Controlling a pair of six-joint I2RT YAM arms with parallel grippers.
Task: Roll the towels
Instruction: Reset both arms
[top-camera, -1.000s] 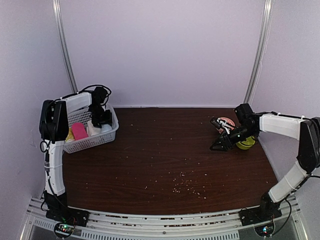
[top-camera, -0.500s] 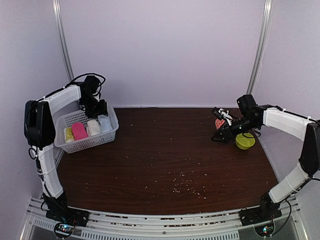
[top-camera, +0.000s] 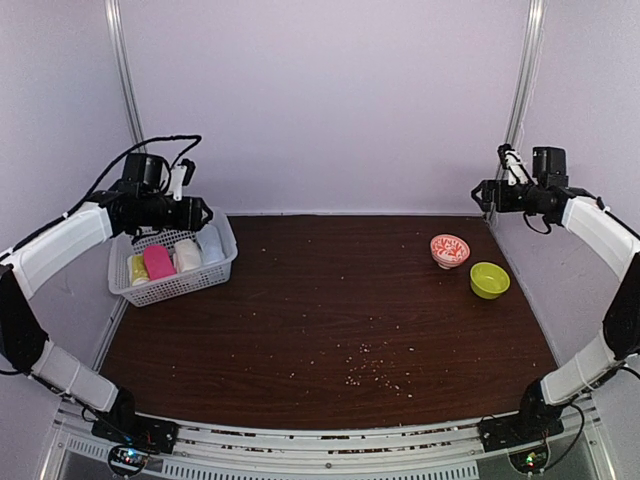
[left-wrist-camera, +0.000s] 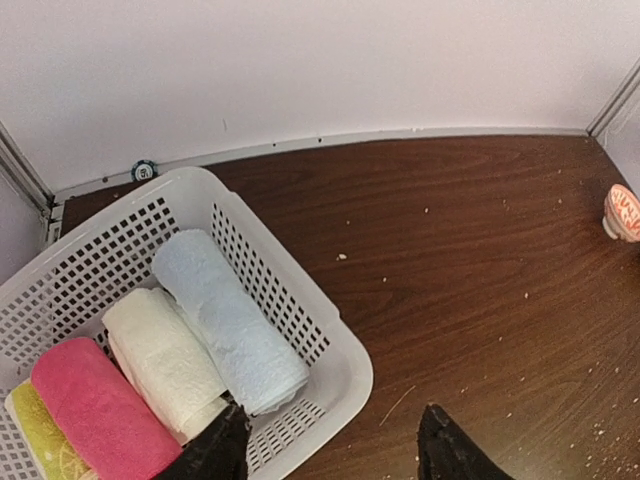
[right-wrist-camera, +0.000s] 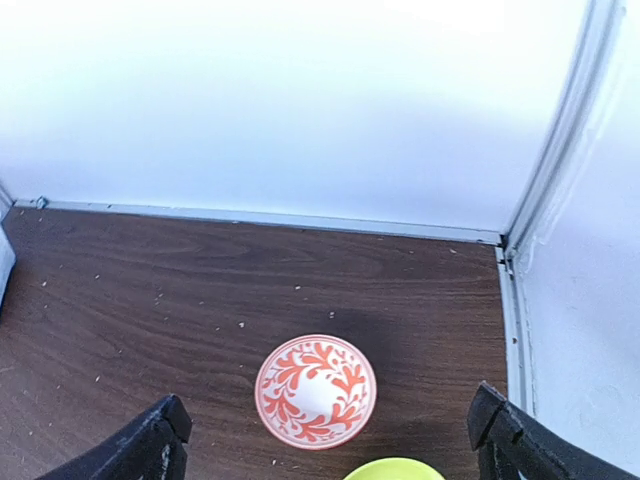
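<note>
1. My left gripper (top-camera: 195, 212) hung in the air over the white basket (top-camera: 175, 290) at the far left of the table (top-camera: 330, 310). My right gripper (top-camera: 486, 190) was up high by the back wall on the right, well away from the red and white bowl (top-camera: 449, 249) and the green bowl (top-camera: 489, 279). Both towels sat in the basket, the cream towel (top-camera: 187, 254) and the blue towel (top-camera: 210, 248) side by side.

2. From my left wrist, I saw my left gripper (left-wrist-camera: 330, 455) with its two fingers apart and nothing between them. The cream towel (left-wrist-camera: 165, 360) and the blue towel (left-wrist-camera: 225, 320) each lay rolled up, touching each other. A pink cloth (left-wrist-camera: 95, 405) lay next to the cream one, and a yellow cloth (left-wrist-camera: 35, 435) was at the edge.

3. From my right wrist, I saw my right gripper (right-wrist-camera: 330, 445) with its fingers very wide apart and holding nothing. The red and white bowl (right-wrist-camera: 316, 390) sat below it. No towel showed there.

4. I thought the rolling looked done. If my left gripper dropped low, a finger could catch in the basket's holes or bump its rim and tip it. The rolls were soft, so a poke at the blue one's end could make it come undone. My right arm could knock a bowl if it came down carelessly.
</note>
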